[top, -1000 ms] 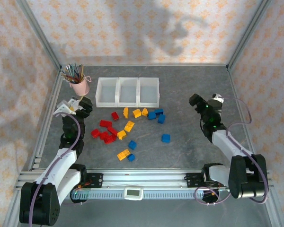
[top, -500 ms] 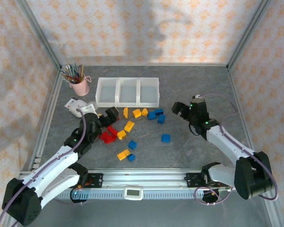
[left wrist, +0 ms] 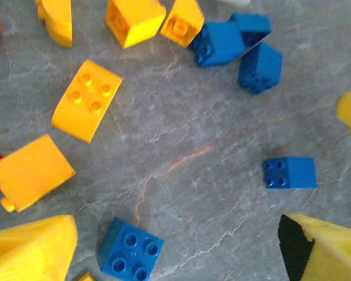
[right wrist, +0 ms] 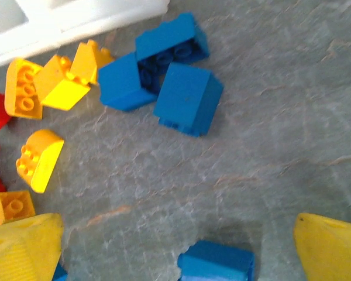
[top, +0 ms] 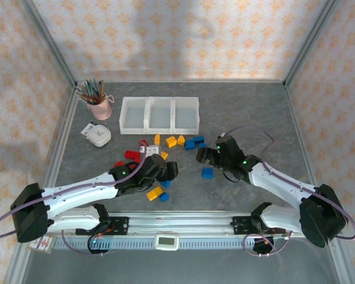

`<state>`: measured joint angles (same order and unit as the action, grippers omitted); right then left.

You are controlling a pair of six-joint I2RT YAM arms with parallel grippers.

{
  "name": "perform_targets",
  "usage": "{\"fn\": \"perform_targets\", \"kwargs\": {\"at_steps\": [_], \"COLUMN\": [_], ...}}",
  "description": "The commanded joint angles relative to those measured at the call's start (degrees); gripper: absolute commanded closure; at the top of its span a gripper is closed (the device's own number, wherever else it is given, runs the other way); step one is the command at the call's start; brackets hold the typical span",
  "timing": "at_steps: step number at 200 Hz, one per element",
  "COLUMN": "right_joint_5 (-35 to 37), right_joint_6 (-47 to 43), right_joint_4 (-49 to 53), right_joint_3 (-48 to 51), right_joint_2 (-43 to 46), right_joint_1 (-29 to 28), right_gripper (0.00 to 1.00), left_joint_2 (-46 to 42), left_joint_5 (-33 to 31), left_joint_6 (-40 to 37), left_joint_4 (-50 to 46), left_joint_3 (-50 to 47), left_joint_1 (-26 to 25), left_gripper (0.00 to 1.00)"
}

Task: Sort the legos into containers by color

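Right wrist shows you the right gripper (right wrist: 178, 222) spread apart, a blue lego (right wrist: 216, 262) at six o'clock, a blue cluster (right wrist: 164, 76) at twelve. Your left gripper (left wrist: 176, 228) is likewise apart.

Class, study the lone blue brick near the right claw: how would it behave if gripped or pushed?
The blue brick looks like rigid moulded plastic, so it probably keeps its shape when squeezed. Its flat faces suggest it would slide on the grey table rather than roll. Being small, it is likely light and easily knocked aside.
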<state>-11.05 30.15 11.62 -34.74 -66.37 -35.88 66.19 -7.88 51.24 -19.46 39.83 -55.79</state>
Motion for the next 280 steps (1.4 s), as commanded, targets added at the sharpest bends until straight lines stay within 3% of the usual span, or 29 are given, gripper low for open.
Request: {"fn": "perform_targets", "kwargs": {"at_steps": [1,47,118,157,244,280], "right_joint_5": [0.3,0.1,0.2,0.2,-0.5,-1.1], "right_joint_6": [1.8,2.2,2.0,2.3,1.3,0.6], "right_joint_4": [1.3,1.1,1.2,0.6,0.9,0.3], "right_joint_3": [1.5,2.5,3.3,3.8,1.4,-1.6], "right_joint_2": [0.6,2.5,3.6,3.6,3.7,3.0], "right_joint_1": [-1.3,-1.3,-1.3,-1.3,-1.3,-1.3], "right_gripper": [0.0,0.0,0.0,0.0,0.0,0.0], "left_joint_2": [2.9,9.1,18.9,21.3,19.4,14.2], "left_joint_5": [-2.8,0.3,0.2,0.1,-1.8,-6.2], "left_joint_6": [1.4,-2.0,-5.3,-5.5,-5.2,-4.8], "left_joint_4": [-7.7,-5.9,-5.8,-4.7,-5.7,-8.3], "left_joint_3": [2.9,3.5,6.8,6.2,6.8,10.0], "left_joint_1": [-1.8,-2.0,-1.9,-2.0,-2.0,-1.3], "left_gripper": [0.12,0.19,0.29,0.39,0.77,0.83]}}
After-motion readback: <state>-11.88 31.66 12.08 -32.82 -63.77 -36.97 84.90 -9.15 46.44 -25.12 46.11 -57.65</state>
